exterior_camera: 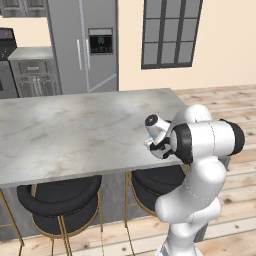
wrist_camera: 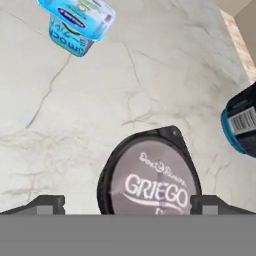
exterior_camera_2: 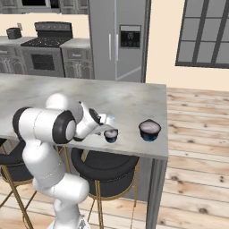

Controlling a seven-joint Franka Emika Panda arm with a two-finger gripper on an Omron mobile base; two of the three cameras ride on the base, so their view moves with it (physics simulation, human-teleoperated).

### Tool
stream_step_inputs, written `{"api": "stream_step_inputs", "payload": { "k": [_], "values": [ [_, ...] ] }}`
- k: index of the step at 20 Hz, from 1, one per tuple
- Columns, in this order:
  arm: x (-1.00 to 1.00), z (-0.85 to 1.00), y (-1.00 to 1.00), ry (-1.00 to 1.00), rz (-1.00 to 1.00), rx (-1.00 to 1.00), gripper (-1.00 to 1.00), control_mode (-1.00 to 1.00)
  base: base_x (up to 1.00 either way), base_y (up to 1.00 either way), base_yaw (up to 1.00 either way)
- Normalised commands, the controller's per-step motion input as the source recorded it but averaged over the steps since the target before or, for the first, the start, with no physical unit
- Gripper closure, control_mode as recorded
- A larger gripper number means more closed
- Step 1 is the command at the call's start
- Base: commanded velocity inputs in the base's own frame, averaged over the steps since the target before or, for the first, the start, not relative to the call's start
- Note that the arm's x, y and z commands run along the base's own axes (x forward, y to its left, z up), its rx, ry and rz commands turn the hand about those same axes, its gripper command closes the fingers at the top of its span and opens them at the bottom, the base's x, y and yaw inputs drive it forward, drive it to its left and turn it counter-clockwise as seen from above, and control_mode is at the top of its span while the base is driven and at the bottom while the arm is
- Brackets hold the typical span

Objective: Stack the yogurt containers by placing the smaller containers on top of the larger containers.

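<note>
- The jaws of the gripper (wrist_camera: 130, 202) are seen spread apart and holding nothing. One dark tip stands on each side of the dark cup (wrist_camera: 150, 180), whose grey lid is printed "GRIEGO".
- In the hand view a bare gap is seen between the dark cup and one tip, while the other tip lies just beside the cup's rim. Whether that tip touches the rim cannot be told.
- The dark cup is taken as the landmark. It stands upright on the desk (wrist_camera: 165, 65), near the desk's front edge, with its lid facing up toward the hand.
- The light-blue cup (wrist_camera: 75, 20) is found beyond the dark cup, further along the line in which the gripper looks and off to one side. It is well apart from the dark cup and outside the span of the jaws.
- The light-blue cup appears to stand upright, its lid upward and its body narrowing toward the desk. Its lid being rectangular with rounded corners, it has a longer axis across the desk, so the approach angle around it is judged to matter.
- A third cup with a teal band (wrist_camera: 242, 125) and a barcode is seen to the other side of the dark cup, apart from it.
- It is judged that, if the light-blue cup is to be lifted, the jaws must first be carried forward past the dark cup, since they are now centred on the dark cup.
</note>
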Motion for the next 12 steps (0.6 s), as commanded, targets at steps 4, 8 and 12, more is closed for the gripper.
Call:
{"api": "stream_step_inputs", "payload": {
  "k": [4, 8, 12],
  "values": [
    [0.08, -0.13, -0.12, 0.0, 0.0, 0.0, -1.0, -1.0, 0.0, 0.0, 0.0],
    [0.15, -0.15, -0.05, 0.0, 0.0, 0.0, -1.0, -1.0, 0.0, 0.0, 0.0],
    [0.18, -0.17, 0.0, 0.0, 0.0, 0.0, -1.0, -1.0, 0.0, 0.0, 0.0]
  ]
}}
